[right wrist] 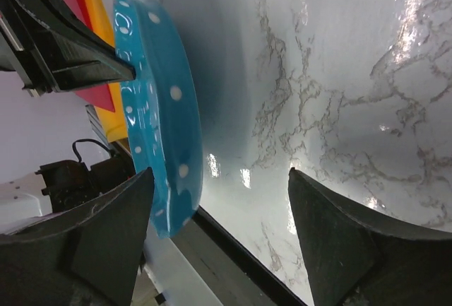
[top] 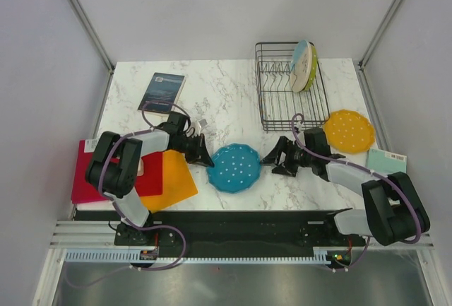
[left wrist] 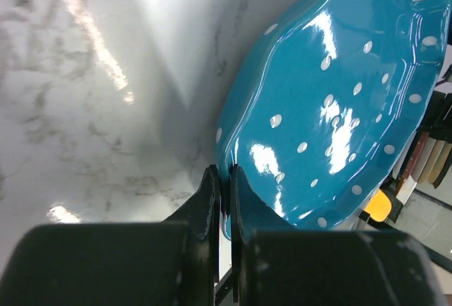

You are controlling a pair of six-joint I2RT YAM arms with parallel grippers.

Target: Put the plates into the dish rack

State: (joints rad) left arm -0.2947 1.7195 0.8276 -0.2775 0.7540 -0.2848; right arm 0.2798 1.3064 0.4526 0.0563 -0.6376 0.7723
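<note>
The teal dotted plate is at the table's front middle, and the right wrist view shows it raised off the marble. My left gripper is shut on its left rim; the left wrist view shows the jaws pinching the plate edge. My right gripper is open just right of the plate, not touching it. The black wire dish rack stands at the back right with the cream plate and the lime-green plate upright in it. The orange dotted plate lies flat to the rack's front right.
Orange and red square sheets lie at the front left under the left arm. A dark booklet lies at the back left. A pale green card lies at the right edge.
</note>
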